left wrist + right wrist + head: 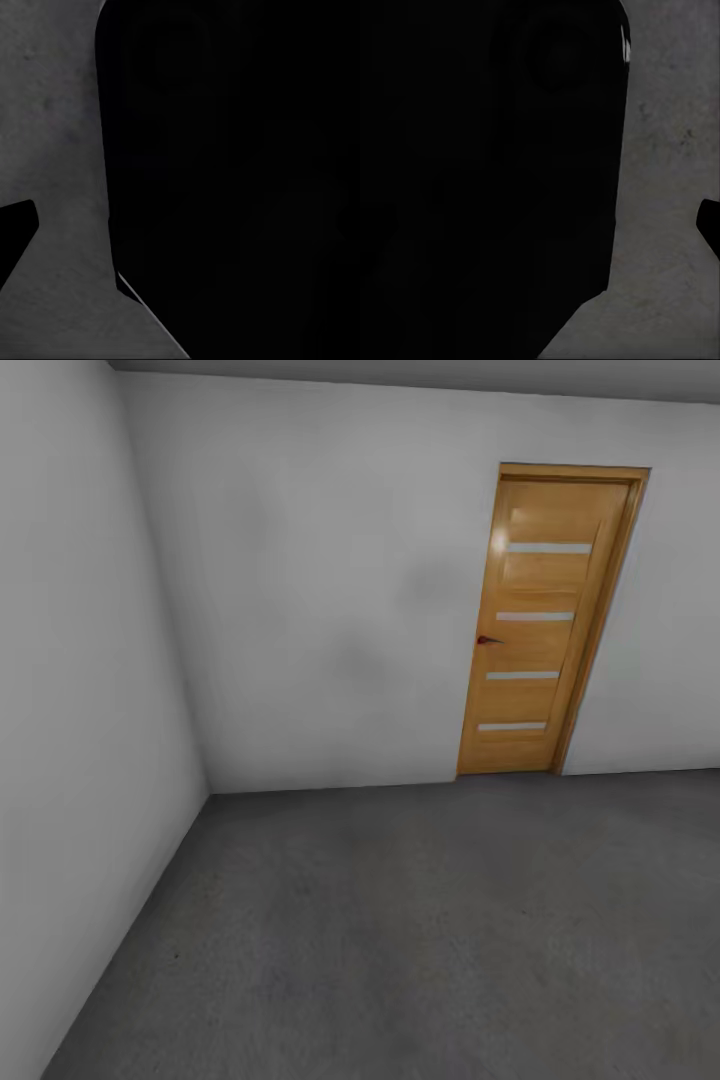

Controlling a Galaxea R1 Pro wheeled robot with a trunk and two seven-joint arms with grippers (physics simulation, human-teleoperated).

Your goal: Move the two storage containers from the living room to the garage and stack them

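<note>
I am in the garage, facing a corner of plain white walls [320, 610]. The rough dark grey concrete floor [450, 920] spreads out ahead of me. The two storage containers are out of view. In the left wrist view a black part of my own body [240, 180] blocks most of the picture, with concrete floor [52, 112] beside it and one dark fingertip [15, 232] at the edge. The right wrist view is much the same: black body [487, 180], floor [667, 187], and one dark fingertip [711, 225] at the edge.
An orange wooden door [540, 630] with four frosted strips and a small red handle [487, 641] stands shut in the far wall, right of centre. The left wall [80, 760] runs close along my left side and meets the far wall in a corner.
</note>
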